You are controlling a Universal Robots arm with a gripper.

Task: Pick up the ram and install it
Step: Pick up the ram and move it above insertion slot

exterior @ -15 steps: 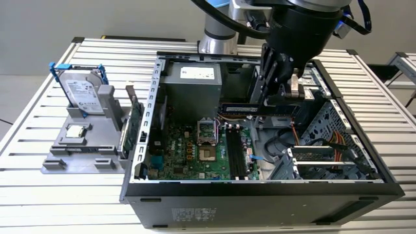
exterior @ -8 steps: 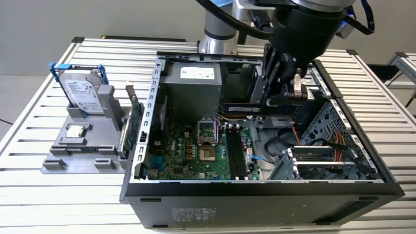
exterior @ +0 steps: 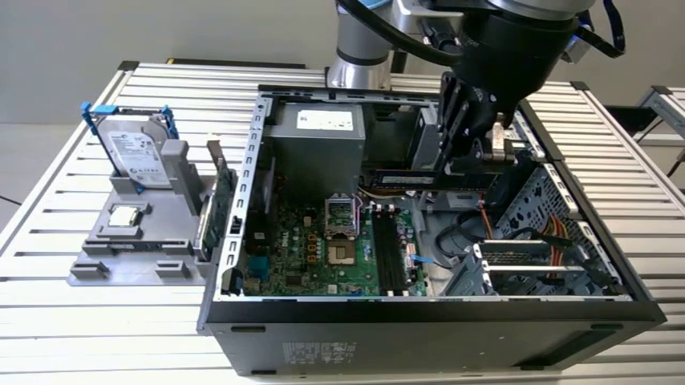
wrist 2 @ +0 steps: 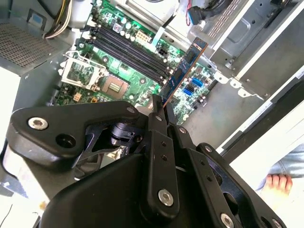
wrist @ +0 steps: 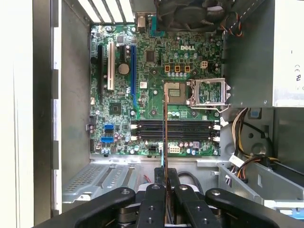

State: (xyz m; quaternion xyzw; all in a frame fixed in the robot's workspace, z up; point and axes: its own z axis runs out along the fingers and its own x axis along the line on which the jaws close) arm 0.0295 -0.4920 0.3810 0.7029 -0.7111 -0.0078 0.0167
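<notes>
Hovering over the open case [exterior: 428,325], the pincer [exterior: 471,170] is clenched near the middle of the ram [exterior: 407,179], so the stick juts out level toward the exterior view's left and right, up off the motherboard [exterior: 310,249] and not seated in anything. In both wrist views the ram [wrist: 165,123] [wrist 2: 184,71] pokes out from between the pincer [wrist: 166,172] [wrist 2: 160,105] tips, and it runs crosswise to the black slots [wrist: 180,129] down on the board. Inside the case you've got the board with its CPU socket [exterior: 340,216], a grey power supply [exterior: 316,152] at the back, a metal drive cage [exterior: 546,208] on the exterior view's right, plus a bundle of orange and red cables [exterior: 557,228]. Out on the desk [exterior: 64,321], just beside the case on the exterior view's left, a grey holder [exterior: 128,257] carries a silver drive [exterior: 137,152] standing upright in a blue frame and a small square chip [exterior: 127,215] lying flat in front of it.
</notes>
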